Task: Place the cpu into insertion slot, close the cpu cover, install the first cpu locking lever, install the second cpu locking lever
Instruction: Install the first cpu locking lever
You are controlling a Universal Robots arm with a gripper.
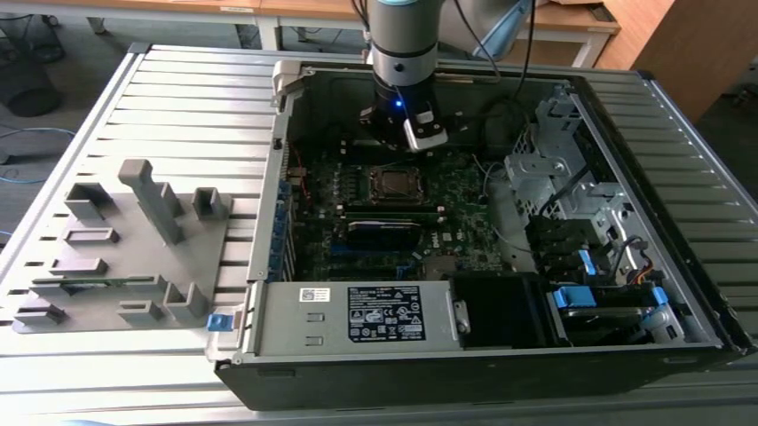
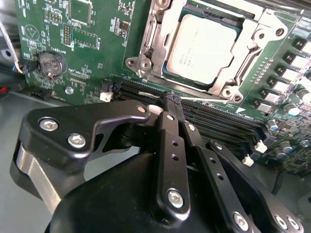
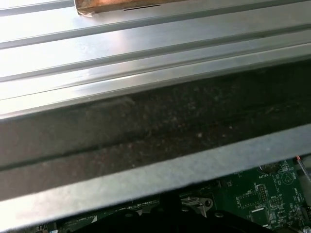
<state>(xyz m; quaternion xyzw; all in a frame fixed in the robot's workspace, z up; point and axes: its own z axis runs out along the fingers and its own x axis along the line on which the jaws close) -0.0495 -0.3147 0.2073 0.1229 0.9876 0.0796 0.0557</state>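
The cpu (image 2: pixel 201 48), a flat silver-grey square, lies in the insertion slot (image 1: pixel 391 183) on the green motherboard. The cpu cover (image 2: pixel 151 41), a silver metal frame, lies down flat around it. A thin silver locking lever (image 2: pixel 214 100) runs along the socket's edge beside the memory slots. My gripper (image 2: pixel 172 99) is shut, its black fingers pressed together with the tips right at that lever; I cannot tell if they touch it. In the exterior view the arm's wrist (image 1: pixel 397 115) hangs inside the open case just behind the socket.
The open computer case (image 1: pixel 279 177) lies on a slotted aluminium table (image 3: pixel 146 53). A labelled power supply box (image 1: pixel 355 315) stands at the front and a drive cage (image 1: pixel 569 169) at the exterior view's right. Black memory slots (image 2: pixel 228 121) run beside the socket. A grey fixture rack (image 1: pixel 130 240) stands outside the case.
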